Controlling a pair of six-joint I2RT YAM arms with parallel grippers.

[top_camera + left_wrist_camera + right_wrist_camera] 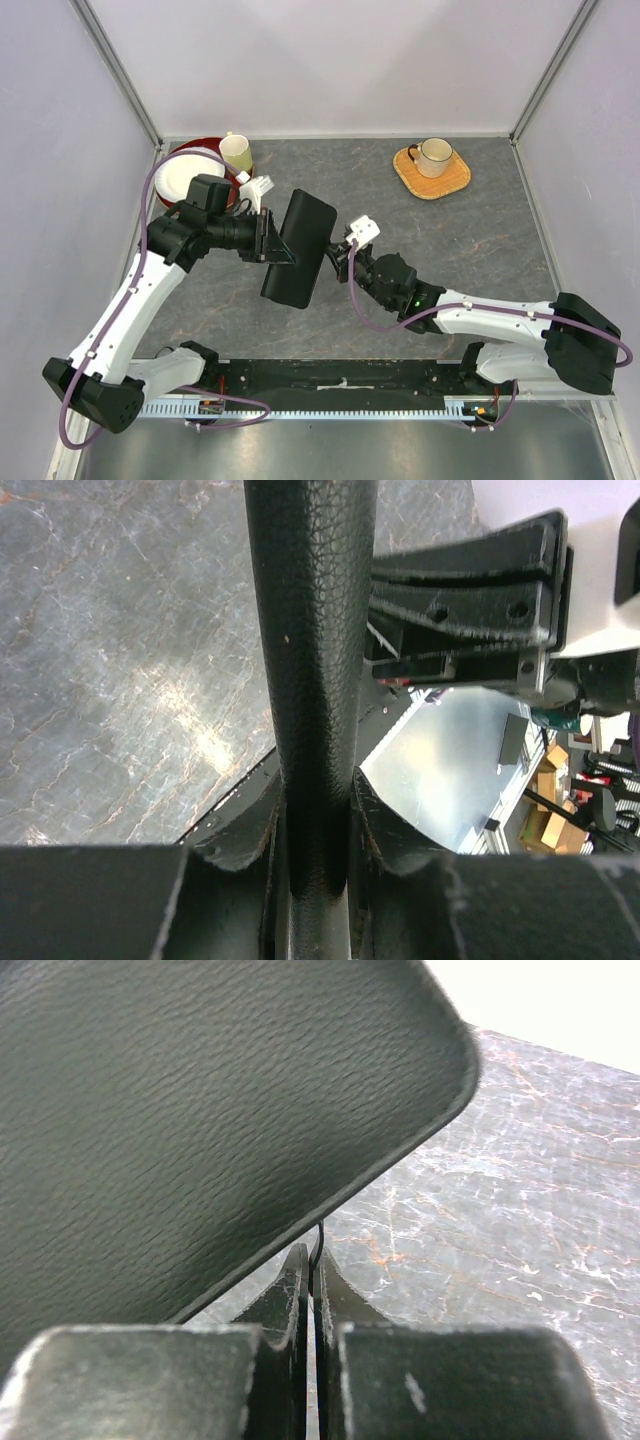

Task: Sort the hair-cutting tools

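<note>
The black rectangular zip case (pixel 298 248) is held tilted above the grey table. My left gripper (pixel 272 240) is shut on its left edge; in the left wrist view the case's edge (pixel 310 630) runs between my jaws (pixel 315 820). My right gripper (pixel 342 250) is at the case's right edge. In the right wrist view it (pixel 311 1265) is shut on a thin black zip pull (pixel 320 1238) just under the case (pixel 200 1110). My right gripper's fingers also show in the left wrist view (pixel 470 580). No scissors or combs are in view.
A red dish (pixel 180 152) with a white plate (pixel 178 178) and a cream cup (pixel 236 152) stands at the back left, close behind my left arm. A mug (pixel 434 155) on a woven coaster (pixel 448 183) stands at the back right. Walls close in three sides.
</note>
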